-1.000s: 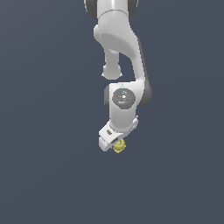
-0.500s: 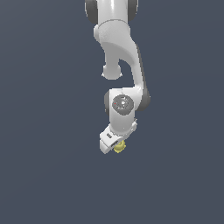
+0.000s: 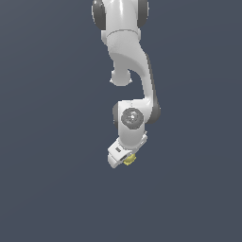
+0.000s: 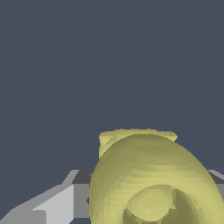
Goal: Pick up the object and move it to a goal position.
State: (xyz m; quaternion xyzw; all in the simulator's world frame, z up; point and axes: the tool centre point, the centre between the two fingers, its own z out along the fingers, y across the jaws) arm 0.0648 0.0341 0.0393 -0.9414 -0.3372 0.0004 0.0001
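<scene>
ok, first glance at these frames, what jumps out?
The white arm hanging from the top of the exterior view against a flat dark-grey backdrop, its gripper tipped toward that view's left. Then the pale-yellow object at the gripper, a speck in the exterior view but filling much of the wrist view.

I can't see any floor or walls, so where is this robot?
Likely a computer simulation, not a real room: everything behind the white arm is flat grey-blue, and the claw and yellow knob look blocky and computer-drawn.

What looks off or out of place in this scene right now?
Nothing stands out. The pale-yellow object sits at the tip of the tilted gripper and fills the wrist view, apparently undamaged. Only plain dark background surrounds the arm.
</scene>
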